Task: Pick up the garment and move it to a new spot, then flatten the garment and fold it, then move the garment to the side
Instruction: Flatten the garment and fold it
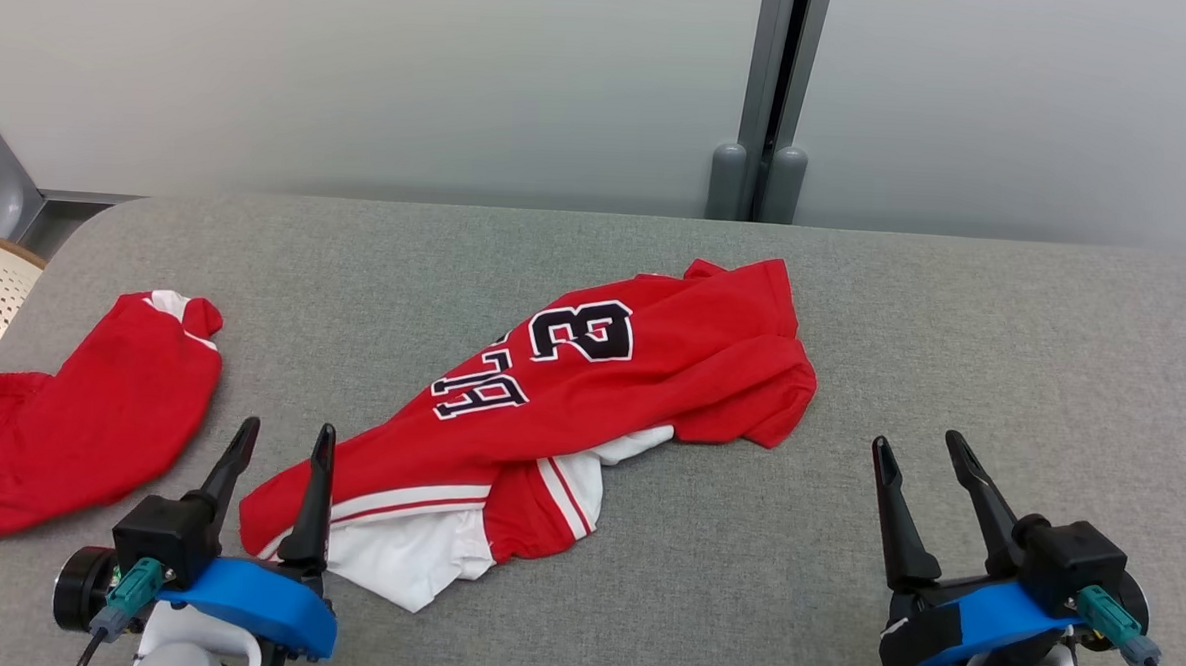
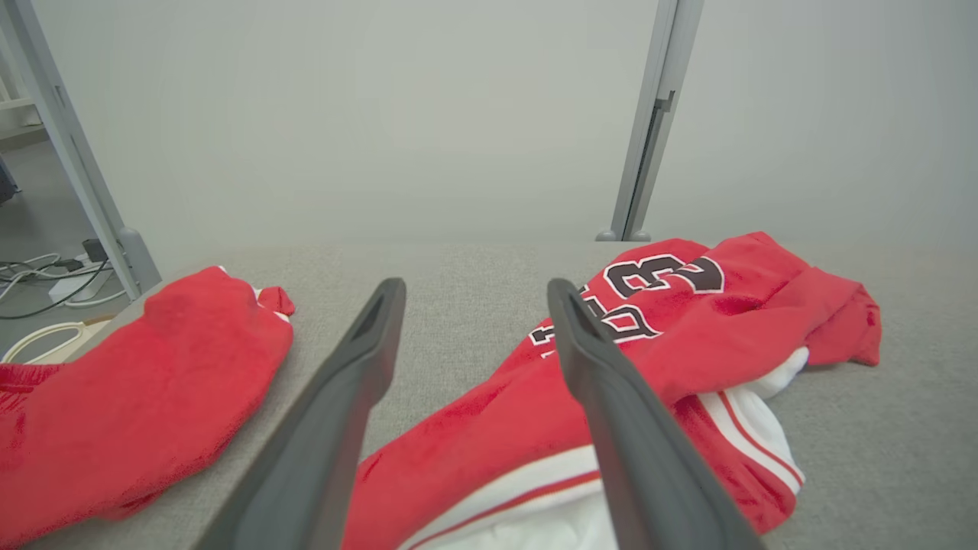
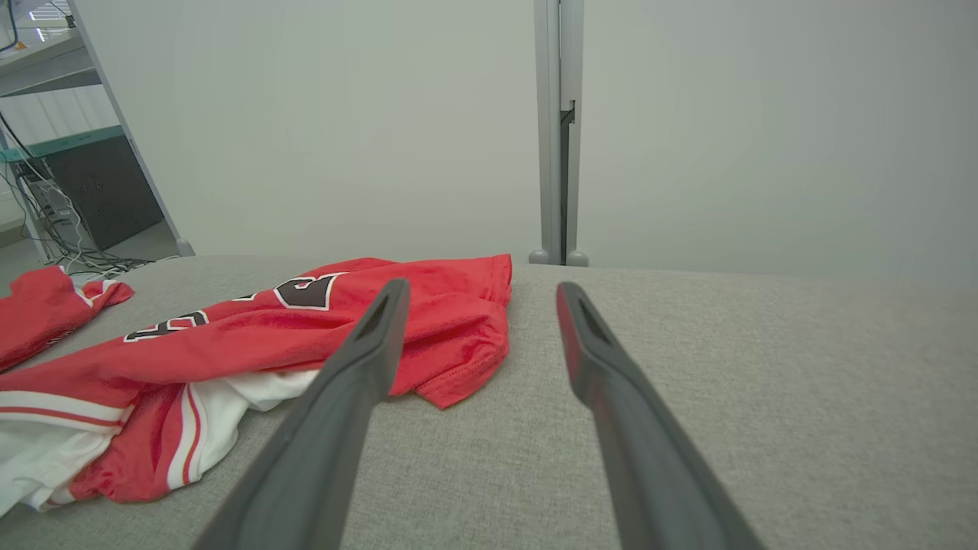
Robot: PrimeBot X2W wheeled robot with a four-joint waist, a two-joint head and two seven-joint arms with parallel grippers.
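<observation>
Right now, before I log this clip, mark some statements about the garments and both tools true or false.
1. The left tool stands open by the red jersey, gripping nothing. True.
2. The red jersey lies flat and neatly folded. False: it is crumpled, with white fabric showing underneath.
3. A second red garment lies at the left edge of the grey table. True.
4. The right tool is clamped on the jersey's hem. False: it is open, apart from the jersey, over bare table.
</observation>
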